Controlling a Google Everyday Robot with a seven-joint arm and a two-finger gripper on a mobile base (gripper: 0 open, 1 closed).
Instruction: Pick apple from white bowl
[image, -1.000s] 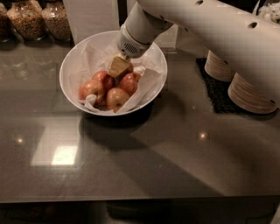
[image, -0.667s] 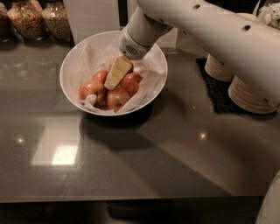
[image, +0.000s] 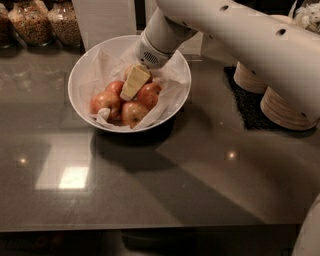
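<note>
Several apples crowd the white bowl (image: 75, 80), the paler apple (image: 133, 113) at six o'clock of the heap. Your gripper (image: 135, 82) sits mid-pile, its opening impossible to tell; it could clamp a redder apple (image: 149, 94) or snag the paper (image: 102, 62).

The cream-yellow tool (image: 131, 89) sits among the apples (image: 106, 102), which are red with yellow-gold patches, in the glossy white bowl (image: 80, 70) lined with white paper (image: 167, 92). The arm (image: 250, 40) is off-white and the surface (image: 150, 190) dark grey-brown. The stacked bowls (image: 285, 107) are beige, on a black mat (image: 247, 102).
</note>
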